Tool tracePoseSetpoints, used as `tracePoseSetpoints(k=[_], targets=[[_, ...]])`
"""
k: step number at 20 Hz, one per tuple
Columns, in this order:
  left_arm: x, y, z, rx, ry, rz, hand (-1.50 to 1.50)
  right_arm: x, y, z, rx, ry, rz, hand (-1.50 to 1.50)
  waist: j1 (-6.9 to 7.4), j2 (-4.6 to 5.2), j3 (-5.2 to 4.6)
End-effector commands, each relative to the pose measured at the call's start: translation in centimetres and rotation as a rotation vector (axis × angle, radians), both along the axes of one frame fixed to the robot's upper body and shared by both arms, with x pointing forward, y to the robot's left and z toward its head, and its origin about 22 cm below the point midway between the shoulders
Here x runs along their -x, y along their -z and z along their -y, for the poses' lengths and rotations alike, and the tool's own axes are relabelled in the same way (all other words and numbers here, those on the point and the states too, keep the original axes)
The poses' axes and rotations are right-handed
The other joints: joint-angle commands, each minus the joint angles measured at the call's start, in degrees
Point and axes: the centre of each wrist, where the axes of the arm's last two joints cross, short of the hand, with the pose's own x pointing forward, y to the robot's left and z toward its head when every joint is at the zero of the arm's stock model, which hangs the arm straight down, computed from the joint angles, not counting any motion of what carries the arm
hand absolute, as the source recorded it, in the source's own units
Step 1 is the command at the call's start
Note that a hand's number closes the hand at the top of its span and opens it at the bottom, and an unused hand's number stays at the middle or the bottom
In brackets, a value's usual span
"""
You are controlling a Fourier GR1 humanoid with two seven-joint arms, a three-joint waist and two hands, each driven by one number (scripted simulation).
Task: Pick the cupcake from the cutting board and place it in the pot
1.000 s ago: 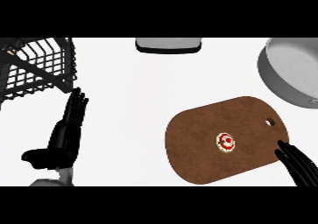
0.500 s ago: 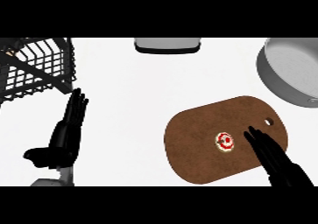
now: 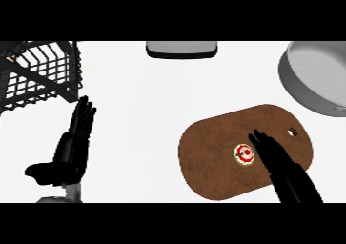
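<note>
The cupcake (image 3: 243,153) is small and round from above, pale rim with red frosting and a light ring around a red dot in the middle. It sits upright near the middle of the cutting board (image 3: 225,157), a brown oval wooden one with a small hole at its far right end, lying flat toward the tabletop's near right side. The pot (image 3: 317,76) is a grey metal one, upright, nothing inside it, at the far right corner, well apart from the cupcake.

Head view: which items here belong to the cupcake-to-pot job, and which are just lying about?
Job items:
cupcake
cutting board
pot
right hand, open beside the cupcake

Lying about:
black wire rack
grey object at top edge
left hand, resting open
</note>
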Motion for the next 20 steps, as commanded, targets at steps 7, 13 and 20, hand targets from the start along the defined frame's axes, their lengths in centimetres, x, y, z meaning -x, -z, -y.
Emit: tracePoseSetpoints(k=[7, 13, 20], targets=[[-0.7, 0.6, -3.5, -0.001, 0.004, -0.004, 0.0, -2.0, 2.3, -0.8, 0.008, 0.027, -0.007, -1.5, -0.03, 0.01, -0.01], [-0.4, 0.5, -0.5, -0.004, 0.026, 0.001, 0.0, -3.1, 3.1, -0.4, 0.027, -0.014, 0.025, 1.5, -0.04, -0.01, 0.0], [-0.8, -0.4, -0.3, -0.002, 0.005, -0.002, 0.0, -5.4, 2.3, -0.2, 0.061, 0.01, 0.201, 1.5, 0.02, -0.01, 0.0]])
